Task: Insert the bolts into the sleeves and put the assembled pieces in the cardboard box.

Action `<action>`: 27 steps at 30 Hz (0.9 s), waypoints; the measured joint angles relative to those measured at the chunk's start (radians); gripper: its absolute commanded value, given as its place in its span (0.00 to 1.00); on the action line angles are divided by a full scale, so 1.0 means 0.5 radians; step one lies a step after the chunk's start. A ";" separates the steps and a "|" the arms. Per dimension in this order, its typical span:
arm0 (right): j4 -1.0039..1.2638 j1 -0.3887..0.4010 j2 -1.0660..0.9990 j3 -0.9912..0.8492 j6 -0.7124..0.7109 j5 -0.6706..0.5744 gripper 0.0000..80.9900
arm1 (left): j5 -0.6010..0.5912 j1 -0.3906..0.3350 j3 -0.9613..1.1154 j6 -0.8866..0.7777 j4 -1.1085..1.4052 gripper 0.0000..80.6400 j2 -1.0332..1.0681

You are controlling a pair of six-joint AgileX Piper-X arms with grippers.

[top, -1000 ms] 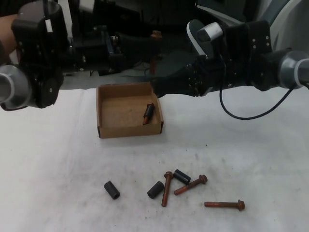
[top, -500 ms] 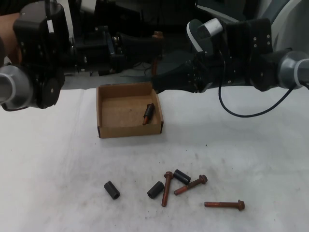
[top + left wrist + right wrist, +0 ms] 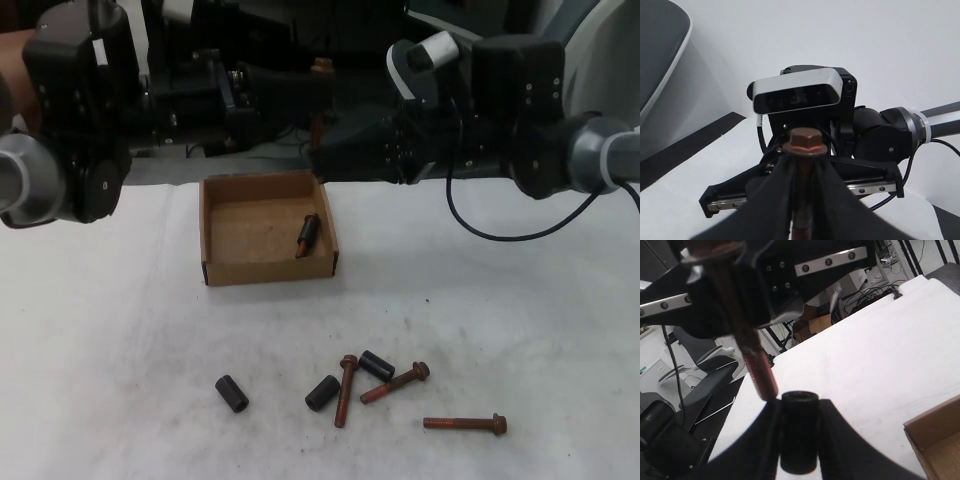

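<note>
Left hand (image 3: 801, 172) pinches a bolt (image 3: 801, 143) just under its head, shank pointing down. Right hand (image 3: 800, 415) pinches a sleeve (image 3: 800, 440) upright with its bore facing up, both held in the air above the far wall of the cardboard box (image 3: 270, 271). Bolt tip sits at the sleeve's rim, just off the bore, shank tilted against the sleeve's axis; judgement: tip must be centred and the two axes lined up before pushing in.

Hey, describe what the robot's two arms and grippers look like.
Both arms are black with grey joint collars. The right arm carries a silver-white camera bar and a looping black cable. The left gripper and right gripper have black fingers on screw-studded silver rails.
</note>
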State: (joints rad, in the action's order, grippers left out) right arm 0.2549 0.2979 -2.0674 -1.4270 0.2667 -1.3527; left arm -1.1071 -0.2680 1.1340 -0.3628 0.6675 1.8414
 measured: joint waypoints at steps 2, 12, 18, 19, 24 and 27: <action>0.033 0.000 -0.004 0.000 0.046 0.000 0.00 | 0.000 0.000 0.000 0.000 0.005 0.01 0.000; 0.066 0.020 -0.003 0.003 0.118 0.012 0.00 | -0.013 0.033 0.000 0.000 0.004 0.01 0.000; 0.072 0.045 -0.003 0.003 0.128 0.015 0.00 | -0.028 0.033 0.000 -0.002 0.004 0.01 0.000; 0.072 0.049 -0.003 0.003 0.128 0.020 0.00 | -0.028 0.033 0.000 -0.002 0.004 0.01 0.000; 0.072 0.059 -0.003 0.003 0.143 0.020 0.00 | -0.032 0.033 0.000 -0.005 0.004 0.01 0.000; 0.072 0.065 -0.003 0.003 0.143 0.015 0.00 | -0.032 0.033 0.000 -0.005 0.004 0.01 0.000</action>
State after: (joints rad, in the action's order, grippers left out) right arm 0.2910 0.3303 -2.0691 -1.4255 0.3383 -1.3452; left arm -1.1230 -0.2517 1.1340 -0.3655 0.6698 1.8414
